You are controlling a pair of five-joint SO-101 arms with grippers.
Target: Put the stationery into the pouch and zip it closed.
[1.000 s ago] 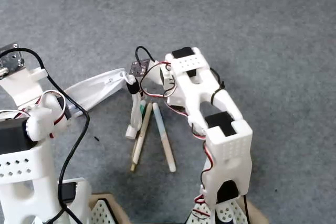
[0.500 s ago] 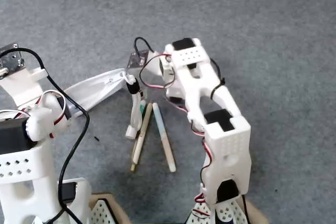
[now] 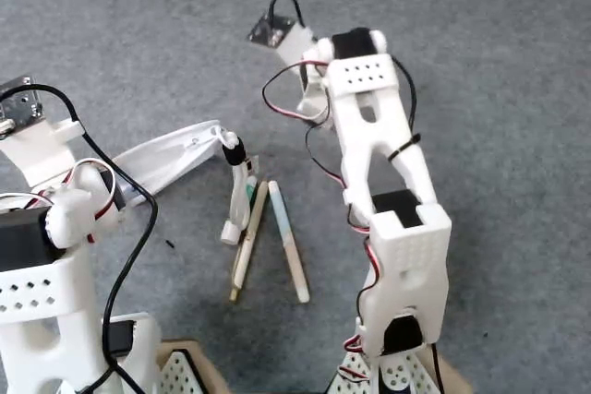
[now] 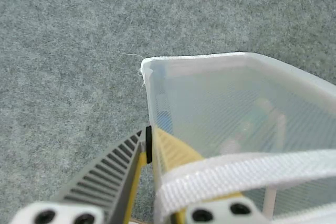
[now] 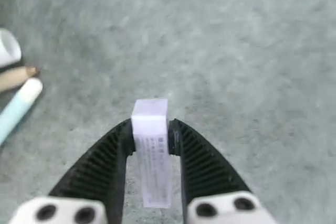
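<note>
Both tools are occupied. The right tool (image 5: 150,127) is narrowed onto a small white eraser (image 5: 151,156), which stands up between its ribbed jaws with its top poking clear of the tips. The left tool (image 4: 149,139) is closed on the rim of the translucent pouch (image 4: 226,108), one jaw outside the wall and one inside, so the mouth is held up and open.

In the high view the pouch (image 3: 175,156) slants across the grey bench (image 3: 480,89) from the left arm toward the middle. Just beside its mouth lie a white marker (image 3: 238,198), a pencil (image 3: 247,242) and a light-blue pen (image 3: 288,242), all on the bench. Faint shapes show through the pouch wall in the left wrist view, but I cannot tell whether they are inside it or beneath it.

I judge the step in hand to be loading the eraser, with the task at an early stage. The right arm is stretched out well beyond the pouch mouth. The next move calls for bringing the eraser over that opening, lowering it past the rim and only then widening the jaws. The mouth is narrow and soft, so the eraser could catch on the edge.
</note>
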